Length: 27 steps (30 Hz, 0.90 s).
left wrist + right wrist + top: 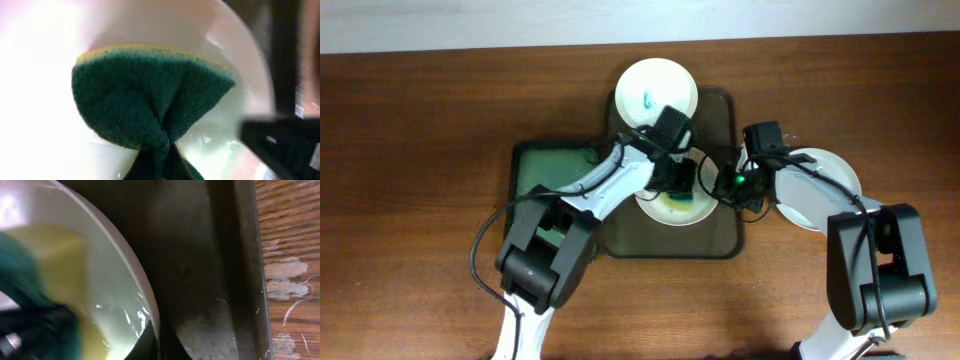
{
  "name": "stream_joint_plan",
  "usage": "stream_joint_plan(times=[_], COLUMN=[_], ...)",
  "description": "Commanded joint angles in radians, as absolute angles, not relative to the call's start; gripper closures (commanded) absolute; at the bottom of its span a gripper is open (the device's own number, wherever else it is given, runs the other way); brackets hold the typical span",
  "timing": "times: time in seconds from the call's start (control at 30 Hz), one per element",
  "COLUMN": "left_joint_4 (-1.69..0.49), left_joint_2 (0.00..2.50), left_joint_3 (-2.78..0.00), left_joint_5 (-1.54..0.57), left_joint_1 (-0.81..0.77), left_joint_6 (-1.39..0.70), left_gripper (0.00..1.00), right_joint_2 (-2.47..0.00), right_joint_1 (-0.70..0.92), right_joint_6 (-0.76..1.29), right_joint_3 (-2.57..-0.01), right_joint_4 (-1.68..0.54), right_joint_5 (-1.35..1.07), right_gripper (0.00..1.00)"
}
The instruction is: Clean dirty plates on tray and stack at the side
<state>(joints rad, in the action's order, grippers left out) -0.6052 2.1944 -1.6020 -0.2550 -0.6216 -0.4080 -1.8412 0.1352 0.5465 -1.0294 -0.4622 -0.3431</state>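
Three plates: far plate (657, 88) on tray (725, 240), smeared blue-green; middle plate (682, 208) at tray centre; side plate (817, 190) on bench (420, 150), just right of tray.
Tray axis: long side runs front to back.
Sponge (150, 95): green face, yellow backing, folded, on middle plate.
Left tool (678, 172): pinching sponge; arm stretched diagonally from near left.
Right tool (738, 188): clamped on middle plate's right rim; arm crosses over side plate.

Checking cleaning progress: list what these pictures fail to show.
1. Middle plate: overhead, the left arm covers most of it; leftover dirt unclear.
2. Left gripper: left wrist, only fingertips show at the bottom edge; glare washes the plate out.
3. Right gripper: right wrist, cut off by the bottom edge; grip unclear.
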Motion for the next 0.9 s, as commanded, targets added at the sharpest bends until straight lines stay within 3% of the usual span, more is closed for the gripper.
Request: stream_joint_plan(times=[0.0,0.1,0.2,0.33,0.43,0.5,0.63,0.7,0.87], left_joint_4=[-0.564,-0.588,-0.714,-0.790,-0.787,-0.741,-0.587,-0.562,-0.480], left_joint_2=[2.214,2.214,2.214,2.179,2.122,2.115,2.119,2.119,2.118], left_joint_3=[-1.591,-1.590,-1.591,-1.591,-1.591,-1.590,-1.536,-1.526,-1.526], left_joint_5=[-0.449,-0.366,0.103,0.351,0.382,0.342,-0.067,-0.130,-0.518], left_joint_1=[-0.665,-0.664,-0.632,-0.580,-0.575,-0.575,-0.609,-0.645,-0.625], left_joint_6=[-0.366,-0.334,-0.313,-0.328,-0.328,-0.348,-0.347,-0.346,-0.324], left_gripper=[1.00,1.00,1.00,1.00,1.00,1.00,1.00,1.00,1.00], right_joint_2=[-1.854,-1.854,-1.854,-1.854,-1.854,-1.854,-1.854,-1.854,-1.854], right_joint_1=[0.144,0.144,0.144,0.144,0.144,0.144,0.144,0.144,0.144], right_joint_6=[0.563,0.562,0.562,0.562,0.562,0.562,0.562,0.562,0.562], right_joint_3=[-1.025,-1.025,-1.025,-1.025,-1.025,-1.025,-1.025,-1.025,-1.025], right_joint_4=[-0.448,-0.449,-0.450,-0.452,-0.453,-0.452,-0.452,-0.453,-0.456], right_joint_5=[-0.371,-0.372,-0.386,-0.385,-0.385,-0.385,-0.385,-0.385,-0.385], right_gripper=[0.96,0.96,0.96,0.96,0.96,0.96,0.96,0.96,0.96])
